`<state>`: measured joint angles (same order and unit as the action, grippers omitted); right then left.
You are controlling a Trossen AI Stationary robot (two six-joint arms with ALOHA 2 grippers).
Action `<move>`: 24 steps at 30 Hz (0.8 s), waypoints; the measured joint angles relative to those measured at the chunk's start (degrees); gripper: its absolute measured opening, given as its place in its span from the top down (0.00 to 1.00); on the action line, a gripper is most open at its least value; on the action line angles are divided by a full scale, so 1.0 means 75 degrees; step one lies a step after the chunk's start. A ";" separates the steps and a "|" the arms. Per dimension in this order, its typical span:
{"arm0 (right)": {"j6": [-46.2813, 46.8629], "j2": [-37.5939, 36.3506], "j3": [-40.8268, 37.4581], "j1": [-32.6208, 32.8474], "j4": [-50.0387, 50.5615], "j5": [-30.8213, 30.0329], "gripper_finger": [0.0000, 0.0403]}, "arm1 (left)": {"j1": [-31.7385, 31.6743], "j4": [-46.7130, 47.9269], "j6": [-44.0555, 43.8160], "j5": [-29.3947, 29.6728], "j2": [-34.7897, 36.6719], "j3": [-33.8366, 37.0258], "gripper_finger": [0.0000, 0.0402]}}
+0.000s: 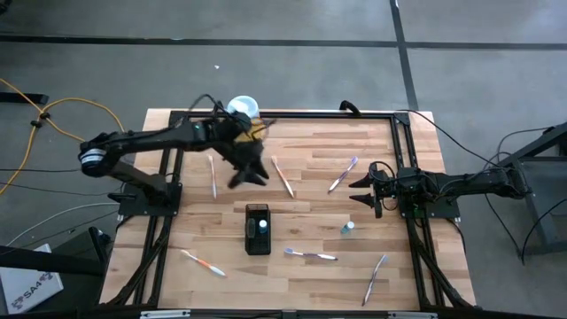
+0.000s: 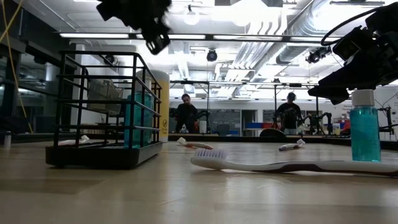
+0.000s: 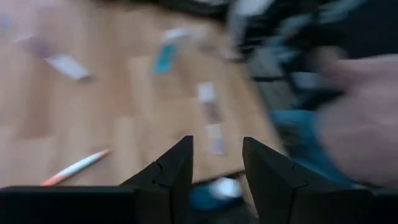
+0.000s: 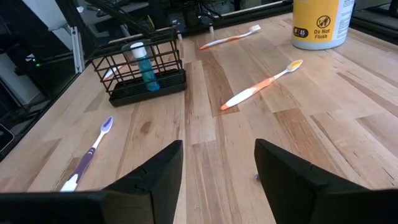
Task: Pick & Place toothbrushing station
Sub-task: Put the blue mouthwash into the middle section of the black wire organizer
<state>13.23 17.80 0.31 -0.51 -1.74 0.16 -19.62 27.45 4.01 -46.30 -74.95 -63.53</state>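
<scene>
The toothbrushing station (image 1: 258, 229) is a black wire rack standing on its base near the table's middle, with a blue bottle (image 4: 144, 65) upright inside it. It also shows in the low view (image 2: 102, 112). My left gripper (image 1: 250, 173) hangs open in the air beyond the station's far end, between it and a yellow canister, with nothing between its fingers (image 3: 217, 146). My right gripper (image 1: 365, 189) waits open at the table's right side, low over the wood, also with nothing between its fingers (image 4: 219, 149).
A yellow canister with a white lid (image 1: 244, 109) stands at the far edge. Several toothbrushes lie scattered, among them an orange one (image 4: 261, 84) and a purple one (image 4: 93, 149). A small blue bottle (image 1: 348, 228) stands right of the station. People stand in the room beyond.
</scene>
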 joint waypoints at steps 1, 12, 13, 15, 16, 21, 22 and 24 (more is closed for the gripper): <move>0.0001 0.0000 -0.0002 0.0000 -0.0001 0.0000 0.52 | -0.0185 0.0209 0.0226 -0.0507 0.0138 0.0000 0.66; 0.0001 0.0000 -0.0001 0.0000 -0.0041 -0.0023 0.52 | -0.1409 0.0140 0.0658 -0.0959 0.2279 0.1453 0.66; 0.0001 0.0000 -0.0002 0.0000 -0.0051 -0.0023 0.52 | -0.1396 0.0078 0.0632 -0.0792 0.2416 0.1557 0.66; 0.0001 0.0000 -0.0001 0.0000 -0.0081 -0.0013 0.52 | -0.1304 -0.0002 0.0568 -0.0394 0.2651 0.1737 0.66; 0.0055 0.0000 -0.0001 0.0004 -0.0098 0.0002 0.52 | -0.1225 -0.0148 0.0497 -0.0149 0.2758 0.1839 0.66; 0.1622 -0.0001 0.0000 0.0003 -0.0219 0.0017 0.52 | -0.0674 -0.0952 0.0125 0.1661 0.3249 0.2431 0.66; 0.1907 -0.0002 -0.0002 0.0003 -0.0219 0.0019 0.52 | -0.0543 -0.1081 0.0091 0.2013 0.3340 0.2545 0.66; 0.2304 -0.0001 -0.0002 0.0003 -0.0219 0.0016 0.52 | -0.0308 -0.1257 0.0077 0.2669 0.3500 0.2743 0.66</move>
<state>30.51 17.80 0.30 -0.49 -3.38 0.29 -21.93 18.02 4.59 -26.28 -48.70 -42.96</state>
